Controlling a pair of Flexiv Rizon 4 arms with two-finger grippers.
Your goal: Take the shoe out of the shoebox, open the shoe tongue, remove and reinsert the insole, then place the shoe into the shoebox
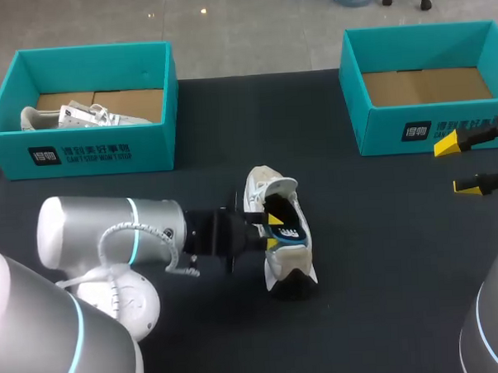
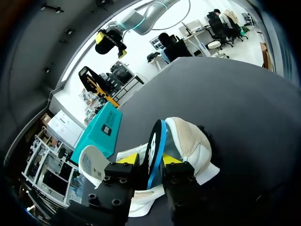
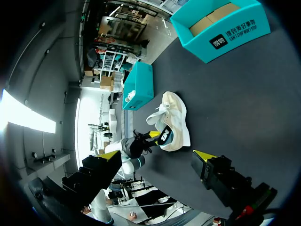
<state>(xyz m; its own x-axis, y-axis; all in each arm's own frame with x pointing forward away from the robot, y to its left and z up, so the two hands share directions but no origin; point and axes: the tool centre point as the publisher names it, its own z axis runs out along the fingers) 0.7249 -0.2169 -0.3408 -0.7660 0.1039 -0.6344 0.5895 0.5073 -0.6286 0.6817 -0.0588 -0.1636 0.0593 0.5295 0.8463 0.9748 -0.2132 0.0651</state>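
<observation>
**Insole coming out, shoe on the table**

The left teal cardboard shoebox (image 1: 82, 152) holds a 2nd white shoe (image 1: 72, 117). The cream fabric sneaker (image 1: 270, 185) lies mid-table, out of its box. The left gripper (image 1: 270, 227) pinches its blue-edged black insole (image 2: 153, 146), which stands partly out. By my judgement, reinserting and boxing are left to do. The right gripper (image 1: 456, 165) hangs spread and empty beside the right teal shoebox (image 1: 412, 130). Only the left wrist view shows both yellow tips clamping the insole.
</observation>
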